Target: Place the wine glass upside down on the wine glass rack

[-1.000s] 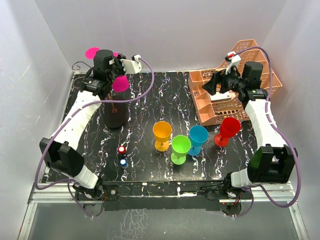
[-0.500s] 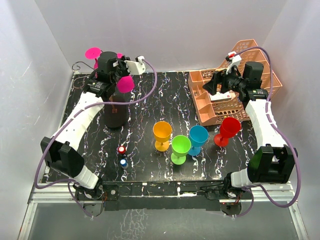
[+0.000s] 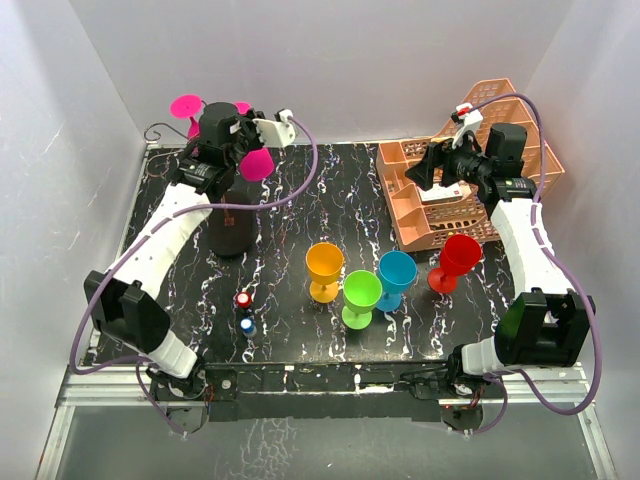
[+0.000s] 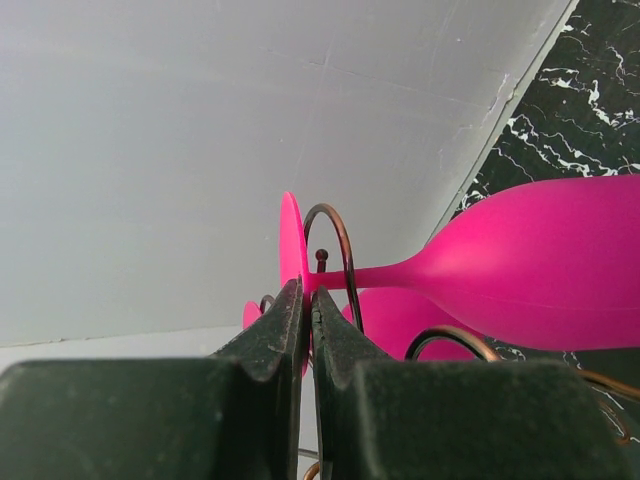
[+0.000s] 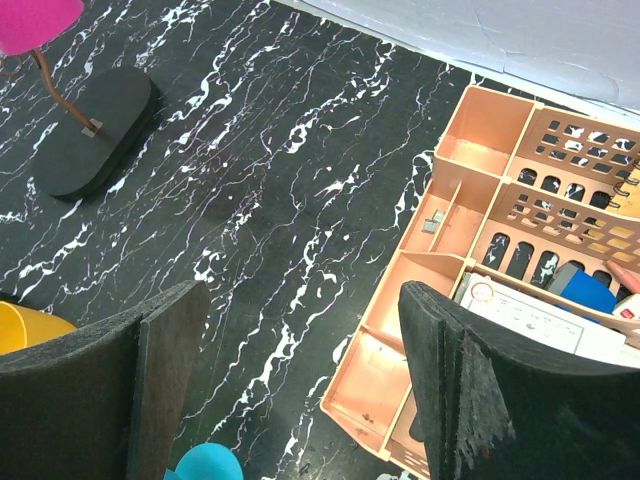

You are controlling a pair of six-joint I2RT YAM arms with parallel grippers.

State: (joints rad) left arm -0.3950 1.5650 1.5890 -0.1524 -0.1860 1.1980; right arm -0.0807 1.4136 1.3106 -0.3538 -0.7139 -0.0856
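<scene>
1. The left hand [image 4: 307, 292] is pinching its fingers almost together on the flat foot of the pink glass [image 4: 540, 260] (only a sliver of gap is showing between them).
2. The glass is hanging in the air over the far left part of the bench [image 3: 300, 200], above the rack [image 3: 229, 235]. In the left wrist view its foot is pointing left and its bowl right.
3. A wire curl of the rack is arching just beside the stem. Whether the two are touching, I cannot tell.
4. A second pink glass [image 4: 390, 318] is showing just behind the first.
5. The right hand [image 5: 300, 300] is hovering with its fingers wide apart, holding nothing, near the basket [image 5: 375, 330].
6. An orange cup [image 3: 325, 262], a green cup [image 3: 362, 290], a blue cup [image 3: 397, 270] and a red cup [image 3: 460, 252] are standing upright on the bench.
</scene>
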